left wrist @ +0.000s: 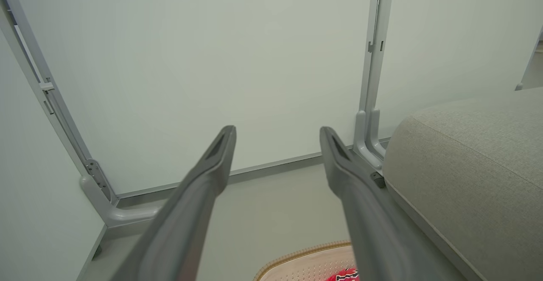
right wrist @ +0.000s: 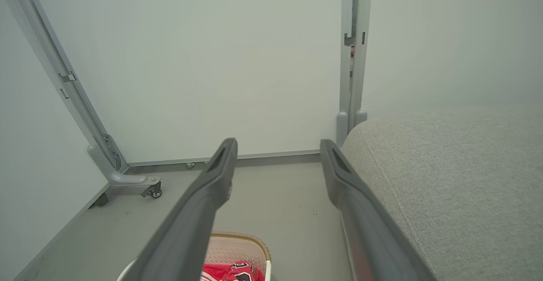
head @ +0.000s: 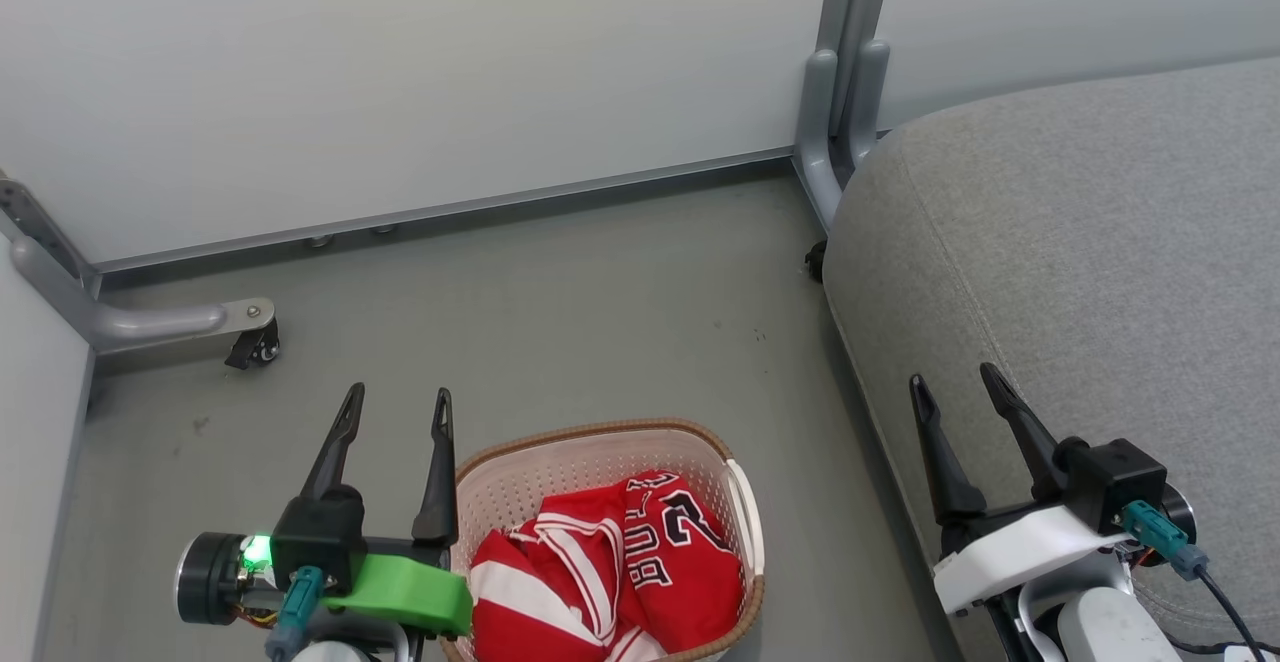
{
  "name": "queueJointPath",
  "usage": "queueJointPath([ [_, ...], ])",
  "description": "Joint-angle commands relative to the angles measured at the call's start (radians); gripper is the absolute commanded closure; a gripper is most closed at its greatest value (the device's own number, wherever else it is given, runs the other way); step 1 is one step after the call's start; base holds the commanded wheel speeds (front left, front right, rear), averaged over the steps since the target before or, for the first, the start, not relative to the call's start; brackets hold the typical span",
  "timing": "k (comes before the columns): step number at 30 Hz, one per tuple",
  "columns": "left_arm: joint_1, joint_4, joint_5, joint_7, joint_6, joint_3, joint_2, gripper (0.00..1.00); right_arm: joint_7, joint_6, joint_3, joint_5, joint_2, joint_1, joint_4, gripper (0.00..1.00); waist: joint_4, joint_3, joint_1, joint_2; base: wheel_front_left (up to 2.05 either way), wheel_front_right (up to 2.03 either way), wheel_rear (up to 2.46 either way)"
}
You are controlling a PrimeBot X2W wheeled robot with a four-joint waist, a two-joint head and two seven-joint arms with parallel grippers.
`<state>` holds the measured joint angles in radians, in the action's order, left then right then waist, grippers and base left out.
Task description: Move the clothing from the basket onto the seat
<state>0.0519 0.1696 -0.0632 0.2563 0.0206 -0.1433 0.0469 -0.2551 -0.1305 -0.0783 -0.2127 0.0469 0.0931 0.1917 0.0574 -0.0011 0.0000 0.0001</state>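
At the far left of the head view you have a pale partition panel (head: 400, 72) and, below it at middle left, its grey foot with a small caster (head: 255, 342) on the grey floor (head: 560, 312). In the lower left the left jaws stand wide apart with nothing between them, tips pointing up the frame, just left of the basket (head: 600, 431) and above its rim. The basket sits on the floor at bottom centre, cut off by the lower edge. The clothing (head: 610, 572) is inside it: a crumpled red heap, white-striped fabric towards the left and the jersey's black lettering and number showing on the right. Right of the basket a strip of bare floor separates it from the seat (head: 1080, 242), whose rounded grey edge and stitched seam run down the right side of the frame. A grey upright post (head: 845, 72) rises at upper right, behind the seat's corner. In the lower right the right jaws are also spread wide and empty, over the seat's near edge, well apart from the basket.
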Motion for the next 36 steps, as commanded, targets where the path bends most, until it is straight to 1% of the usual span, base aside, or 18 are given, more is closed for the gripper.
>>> queueJointPath([
  [1,-0.007,0.001,0.02,0.007,-0.004,-0.002,0.007,0.0,-0.009,0.0,-0.001,0.02,0.006,0.009,0.001,0.0,0.001,0.0,0.0,-0.0001,0.0,0.0,0.0],
  [4,-0.008,0.004,0.036,0.01,-0.006,-0.003,0.007,0.0,-0.012,0.0,-0.001,0.032,0.006,0.009,0.003,0.0,0.002,0.001,0.0,-0.0001,0.0,0.0,0.0],
  [18,-0.005,0.013,0.026,0.009,0.002,0.006,0.007,0.0,-0.012,0.0,-0.001,0.019,0.006,0.013,0.015,0.0,0.002,0.003,0.0,-0.0001,0.0,0.0,0.0],
  [23,0.009,0.02,0.022,0.009,0.008,0.008,0.007,0.0,-0.012,0.0,-0.008,0.014,0.006,0.021,0.016,0.0,-0.01,0.013,0.0,-0.0001,0.0,0.0,0.0],
  [30,0.071,0.053,0.022,0.009,0.041,-0.003,0.012,0.0,-0.011,0.0,-0.018,0.013,0.006,0.052,-0.01,0.0,-0.061,0.063,0.0,-0.0001,0.0,0.0,0.0],
  [36,0.149,0.102,0.032,0.009,0.061,-0.019,0.021,0.0,-0.011,0.0,-0.033,0.016,0.006,0.103,-0.044,0.0,-0.143,0.144,0.0,-0.0001,0.0,0.0,0.0],
])
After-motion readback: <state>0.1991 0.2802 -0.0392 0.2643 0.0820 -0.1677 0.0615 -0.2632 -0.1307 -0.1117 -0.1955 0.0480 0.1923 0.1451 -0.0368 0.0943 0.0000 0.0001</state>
